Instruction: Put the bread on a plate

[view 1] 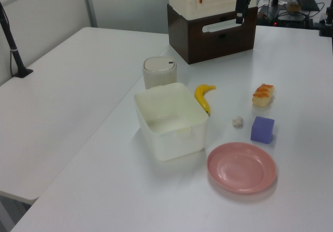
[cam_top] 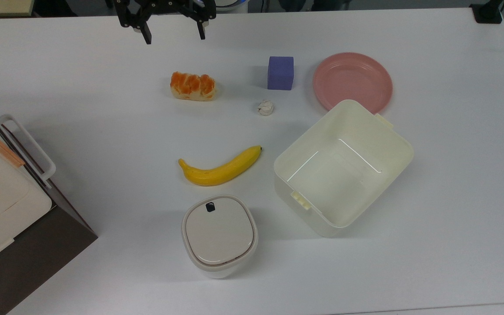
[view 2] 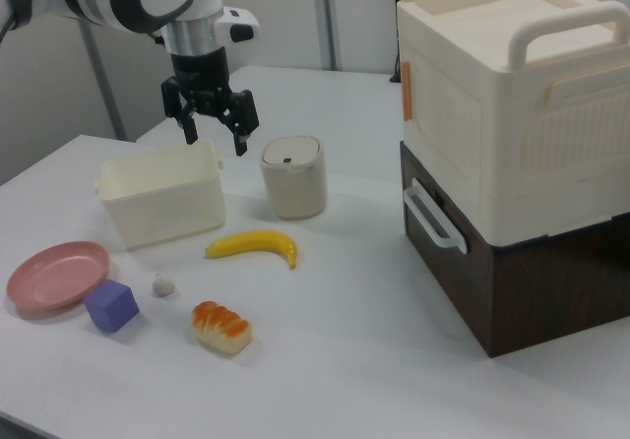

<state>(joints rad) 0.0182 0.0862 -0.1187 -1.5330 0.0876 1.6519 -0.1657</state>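
Gripper (cam_top: pixel 174 36) spread, aloft; bread (cam_top: pixel 192 86) apart from plate (cam_top: pixel 352 81)

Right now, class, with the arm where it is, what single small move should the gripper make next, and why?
Probably lower the open gripper toward the bread and centre over it. The gripper hangs above the table, holding nothing, and the bread lies untouched on the table, apart from the pink plate, which has nothing on it. A purple block sits between them.

In the right view, the gripper (view 2: pixel 214 139) is hanging open above the table, over the far cream tub (view 2: pixel 162 201). The bread (view 2: pixel 221 327) is lying near, with the banana (view 2: pixel 254 246) behind it. The pink plate (view 2: pixel 55 275) is sitting at the right view's left, just beside the purple cube (view 2: pixel 111 305).
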